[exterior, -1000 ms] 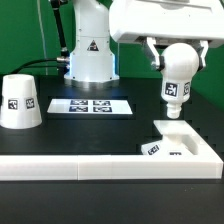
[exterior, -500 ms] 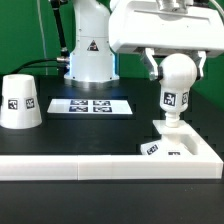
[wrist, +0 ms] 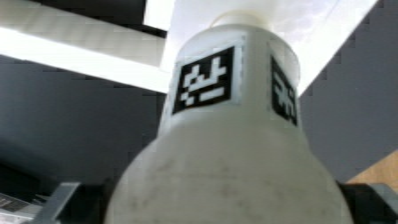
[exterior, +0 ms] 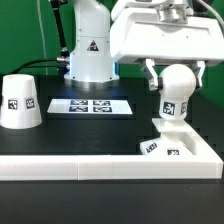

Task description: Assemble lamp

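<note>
My gripper (exterior: 176, 78) is shut on the white ball bulb (exterior: 175, 95), fingers on either side of its round head. The bulb stands upright, its tagged neck reaching down onto the flat square base (exterior: 190, 141), which sits in the corner of the white wall. In the wrist view the bulb (wrist: 222, 140) fills the picture, neck pointing away toward the white base (wrist: 107, 50); dark finger pads show at both lower edges. The cone shade (exterior: 20, 102) stands apart at the exterior view's left.
The long white L-shaped wall (exterior: 80, 165) runs along the front and round the base. The marker board (exterior: 90, 105) lies in front of the robot's pedestal (exterior: 88, 55). The table is black.
The gripper has carried the bulb downward over the base; its neck now reaches the base's top.
</note>
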`<action>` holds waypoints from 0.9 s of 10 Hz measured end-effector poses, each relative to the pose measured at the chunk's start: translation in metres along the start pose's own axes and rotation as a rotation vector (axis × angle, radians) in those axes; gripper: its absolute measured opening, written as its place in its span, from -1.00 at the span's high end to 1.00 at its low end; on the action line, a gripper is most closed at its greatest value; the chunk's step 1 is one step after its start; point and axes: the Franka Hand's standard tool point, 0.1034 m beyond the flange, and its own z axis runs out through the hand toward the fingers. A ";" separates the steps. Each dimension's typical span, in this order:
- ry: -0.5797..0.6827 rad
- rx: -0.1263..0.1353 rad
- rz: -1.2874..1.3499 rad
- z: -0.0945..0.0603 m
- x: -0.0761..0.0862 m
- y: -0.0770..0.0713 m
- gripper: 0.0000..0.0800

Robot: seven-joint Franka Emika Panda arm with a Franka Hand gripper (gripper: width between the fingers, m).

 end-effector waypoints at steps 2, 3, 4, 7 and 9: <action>0.048 -0.020 -0.003 0.000 -0.003 0.001 -0.45; 0.069 -0.027 -0.005 -0.001 -0.004 0.001 -0.45; 0.071 -0.028 -0.006 -0.001 -0.004 0.000 -0.45; 0.055 -0.023 -0.005 0.001 -0.005 0.000 -0.67; 0.054 -0.023 -0.005 0.001 -0.006 0.000 -0.73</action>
